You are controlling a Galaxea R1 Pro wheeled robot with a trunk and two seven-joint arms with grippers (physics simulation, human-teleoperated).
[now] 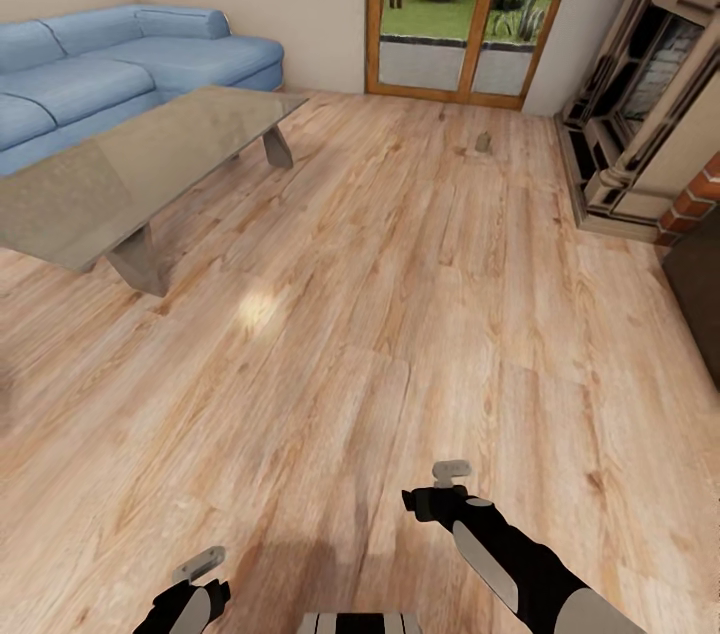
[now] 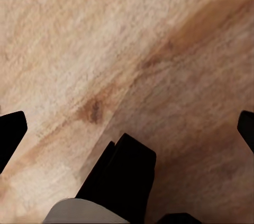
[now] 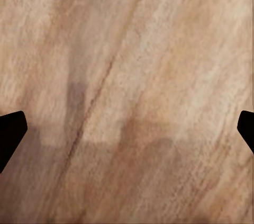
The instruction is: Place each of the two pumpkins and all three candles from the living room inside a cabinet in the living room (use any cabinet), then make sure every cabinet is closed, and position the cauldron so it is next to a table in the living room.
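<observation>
A wide floor of pale wooden planks (image 1: 400, 334) is seen, and places are reckoned here from the low coffee table with the large greyish glass top and slanted grey legs (image 1: 150, 169). Beyond the table a blue upholstered corner sofa (image 1: 120, 59) is set against the wall. Well apart from the table, across the floor, a stone-and-brick fireplace surround (image 1: 650, 114) is seen, and a wood-framed glazed garden door (image 1: 465, 4) stands in the far wall. A small greyish thing (image 1: 483, 143) lies on the floor between table and fireplace; it is too small to be identified.

The left gripper (image 1: 195, 566) and the right gripper (image 1: 448, 476) are held low over bare planks, well short of the table. In the wrist views the fingertips of each are spread wide, with nothing between them.

Nothing here shows any step completed; judged from this, the robot is in transit, and the carrying, the closing and the cauldron placement cannot be counted as done.
</observation>
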